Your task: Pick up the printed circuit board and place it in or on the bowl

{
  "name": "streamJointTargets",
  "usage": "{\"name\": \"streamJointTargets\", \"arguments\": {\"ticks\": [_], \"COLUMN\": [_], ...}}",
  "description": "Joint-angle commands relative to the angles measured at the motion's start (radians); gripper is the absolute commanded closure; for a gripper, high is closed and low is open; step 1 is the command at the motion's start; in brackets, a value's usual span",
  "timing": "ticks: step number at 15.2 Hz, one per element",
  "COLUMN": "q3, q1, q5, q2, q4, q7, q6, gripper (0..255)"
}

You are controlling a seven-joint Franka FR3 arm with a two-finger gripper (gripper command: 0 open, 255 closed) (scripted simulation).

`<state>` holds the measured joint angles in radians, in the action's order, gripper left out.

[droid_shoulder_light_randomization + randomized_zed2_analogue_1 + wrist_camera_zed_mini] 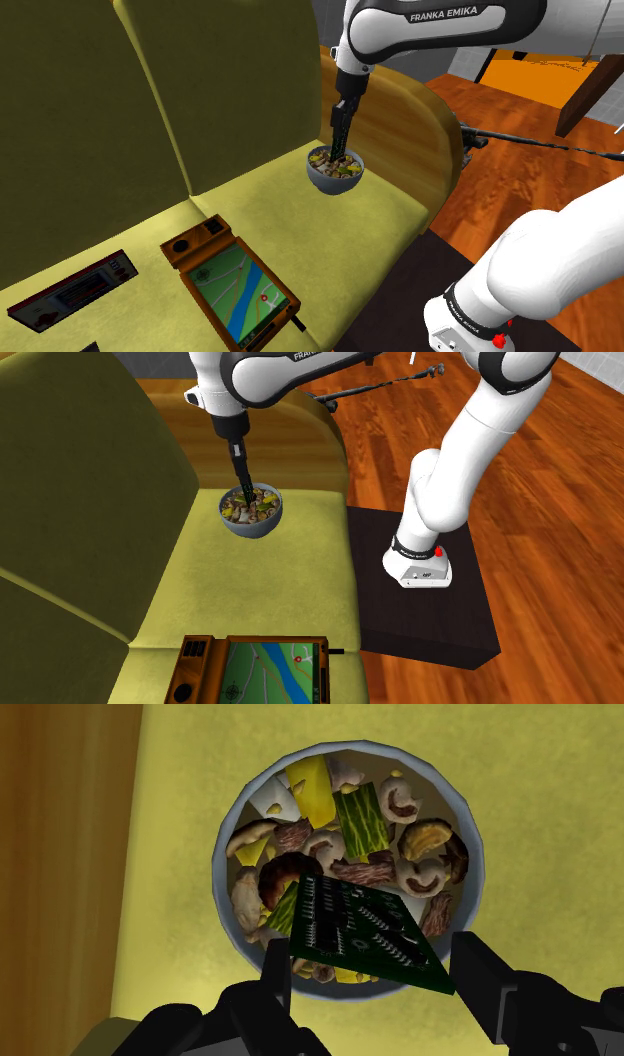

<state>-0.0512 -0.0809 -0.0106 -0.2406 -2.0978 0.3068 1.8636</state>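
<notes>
your jaws clasp the dark green printed circuit board (365,929) by its two edges, just above the food in the round grey bowl (334,186). the bowl sits on the olive-yellow sofa seat (300,225); a reddish wooden floor (540,552) spreads beyond the sofa.

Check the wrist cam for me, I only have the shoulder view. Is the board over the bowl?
Observer: Yes. The dark green circuit board shows over the food in the bowl.
Operator: Level?
Observer: No, slanted. One corner overlaps the rim on the side nearest the gripper.
Operator: Bowl touching the wooden sofa arm?
Observer: No. A strip of yellow-green cushion lies between it and the wood.
</notes>
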Motion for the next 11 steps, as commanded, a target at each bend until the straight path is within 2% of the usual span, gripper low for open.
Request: {"name": "streamJointTargets", "arguments": {"ticks": [1, 3, 4, 9, 11], "q3": [0.0, 0.0, 0.0, 0.0, 0.0], "q1": [0.0, 0.0, 0.0, 0.0, 0.0], "q5": [0.0, 0.0, 0.0, 0.0, 0.0], "q2": [0.0, 0.0, 0.0, 0.0, -0.004], "q4": [0.0, 0.0, 0.0, 0.0, 0.063], "q7": [0.0, 0.0, 0.0, 0.0, 0.0], "q6": [0.001, 0.001, 0.001, 0.001, -0.067], "gripper": [255, 255, 0, 0, 0]}}
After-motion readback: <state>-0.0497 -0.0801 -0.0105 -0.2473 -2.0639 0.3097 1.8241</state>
